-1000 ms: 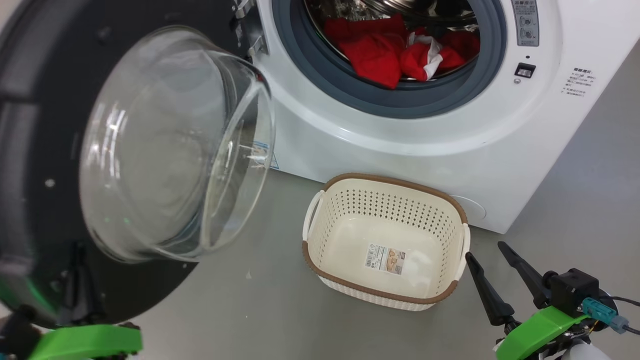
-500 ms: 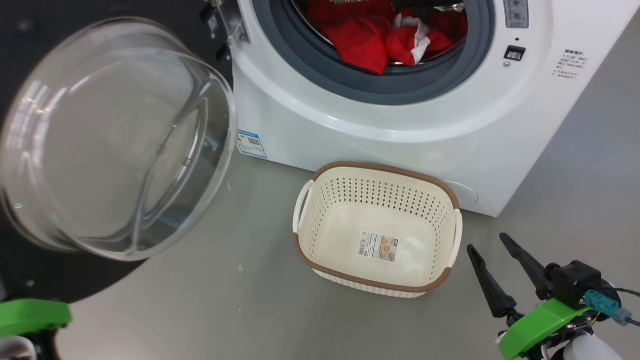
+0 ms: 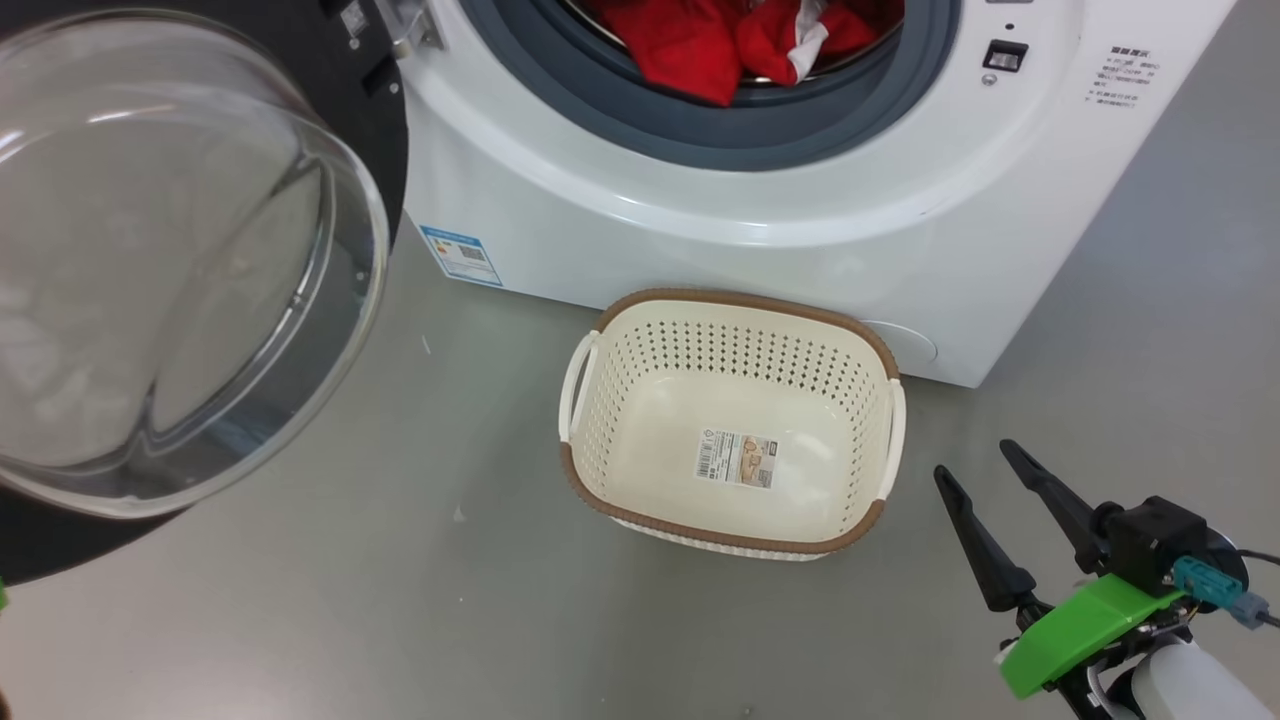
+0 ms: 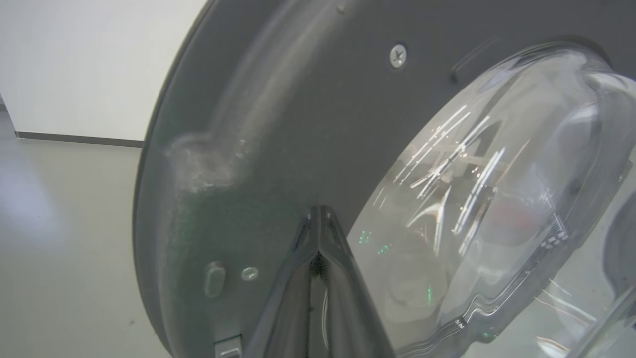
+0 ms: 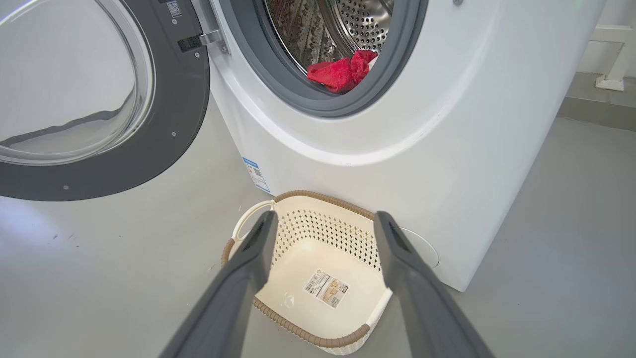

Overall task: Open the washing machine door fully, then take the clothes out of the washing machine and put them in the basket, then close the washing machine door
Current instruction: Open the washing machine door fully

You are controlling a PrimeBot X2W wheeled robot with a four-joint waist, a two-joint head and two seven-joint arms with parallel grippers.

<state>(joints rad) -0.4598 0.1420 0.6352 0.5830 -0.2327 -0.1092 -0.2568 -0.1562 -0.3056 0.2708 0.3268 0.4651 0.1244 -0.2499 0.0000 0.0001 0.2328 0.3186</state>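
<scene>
Bare test room, seemingly: washing machine [image 5: 447,124] is standing on plain grey floor [image 5: 99,278] ahead of the right gripper [image 5: 325,214].

Basket [image 3: 745,298] before washing machine [image 3: 700,250], perhaps touching; clothes [image 3: 690,45] inside; door [image 3: 170,260] left.

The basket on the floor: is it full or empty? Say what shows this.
Empty. The basket shows its bare bottom and paper label, and the red clothes lie inside the washing machine.
</scene>
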